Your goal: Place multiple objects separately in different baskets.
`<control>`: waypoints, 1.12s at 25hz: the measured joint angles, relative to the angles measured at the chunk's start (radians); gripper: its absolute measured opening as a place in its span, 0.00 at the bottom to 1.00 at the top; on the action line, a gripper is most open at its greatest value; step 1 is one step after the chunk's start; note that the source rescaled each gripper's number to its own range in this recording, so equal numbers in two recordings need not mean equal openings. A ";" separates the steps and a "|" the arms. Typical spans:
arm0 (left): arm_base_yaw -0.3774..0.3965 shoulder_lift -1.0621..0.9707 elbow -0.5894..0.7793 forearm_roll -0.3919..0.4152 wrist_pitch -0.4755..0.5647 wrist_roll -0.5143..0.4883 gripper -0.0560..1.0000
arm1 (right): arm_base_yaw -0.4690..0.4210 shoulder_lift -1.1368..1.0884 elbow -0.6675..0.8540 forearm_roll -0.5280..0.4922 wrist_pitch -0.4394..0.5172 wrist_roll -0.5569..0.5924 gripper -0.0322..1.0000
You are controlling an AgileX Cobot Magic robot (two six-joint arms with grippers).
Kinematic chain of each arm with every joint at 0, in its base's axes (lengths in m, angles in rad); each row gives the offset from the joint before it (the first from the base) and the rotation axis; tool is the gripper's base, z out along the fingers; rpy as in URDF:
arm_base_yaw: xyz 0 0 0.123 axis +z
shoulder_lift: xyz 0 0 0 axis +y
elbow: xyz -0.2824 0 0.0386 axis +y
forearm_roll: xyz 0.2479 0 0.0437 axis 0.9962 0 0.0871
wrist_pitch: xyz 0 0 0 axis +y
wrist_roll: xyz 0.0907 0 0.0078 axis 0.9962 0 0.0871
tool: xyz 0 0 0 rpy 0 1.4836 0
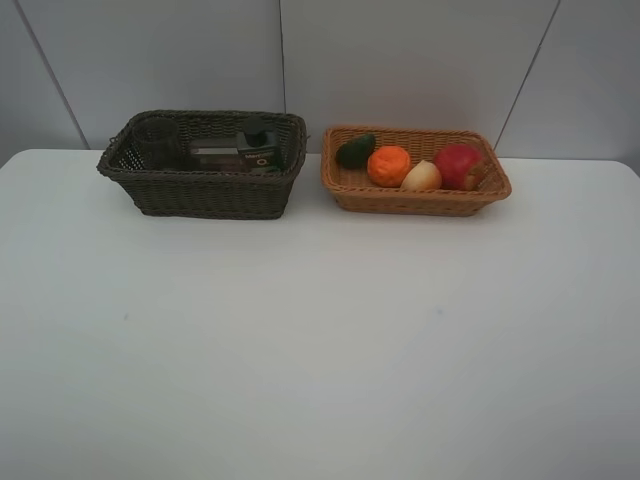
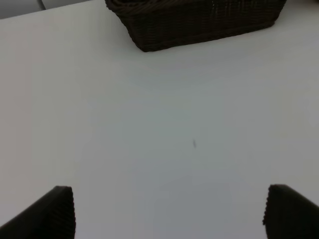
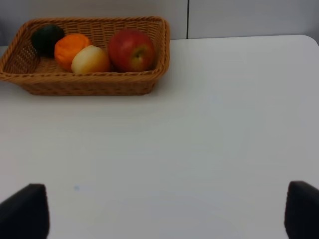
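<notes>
Sorting looks done: 4 fruits fill the tan basket [image 1: 345, 185], bottles (partly hidden) the dark basket [image 1: 200, 195]. Both tools, left tool [image 2: 167, 211] and right tool [image 3: 167, 211], gape wide and empty; best keep them clear above the worktop [image 1: 320, 340].

**A bare test bench, not a home**

This looks like a lab setup: a plain white table [image 1: 320, 340] stands against grey wall panels [image 1: 400, 60], with only two wicker baskets [image 1: 205, 165] at the far edge and no household furnishings around them.
</notes>
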 joint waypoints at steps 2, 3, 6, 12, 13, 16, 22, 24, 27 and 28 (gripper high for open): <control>-0.001 0.000 0.000 0.000 0.000 0.000 1.00 | 0.000 0.000 0.000 0.000 0.000 0.000 1.00; -0.001 0.000 0.000 0.000 0.000 0.000 1.00 | 0.000 0.000 0.000 0.000 0.000 0.000 1.00; -0.001 0.000 0.000 0.000 0.000 0.000 1.00 | 0.000 0.000 0.000 0.000 0.000 0.000 1.00; -0.001 0.000 0.000 0.000 0.000 0.000 1.00 | 0.000 0.000 0.000 0.000 0.000 0.000 1.00; -0.001 0.000 0.000 0.000 0.000 0.000 1.00 | 0.000 0.000 0.000 0.000 0.000 0.000 1.00; -0.001 0.000 0.000 0.000 0.000 0.000 1.00 | 0.000 0.000 0.000 0.000 0.000 0.000 1.00; -0.001 0.000 0.000 0.000 0.000 0.000 1.00 | 0.000 0.000 0.000 0.000 0.000 0.000 1.00; -0.001 0.000 0.000 0.000 0.000 0.000 1.00 | 0.000 0.000 0.000 0.000 0.000 0.000 1.00; -0.001 0.000 0.000 0.000 0.000 0.000 1.00 | 0.000 0.000 0.000 0.000 0.000 0.000 1.00; -0.001 0.000 0.000 0.000 0.000 0.000 1.00 | 0.000 0.000 0.000 0.000 0.000 0.000 1.00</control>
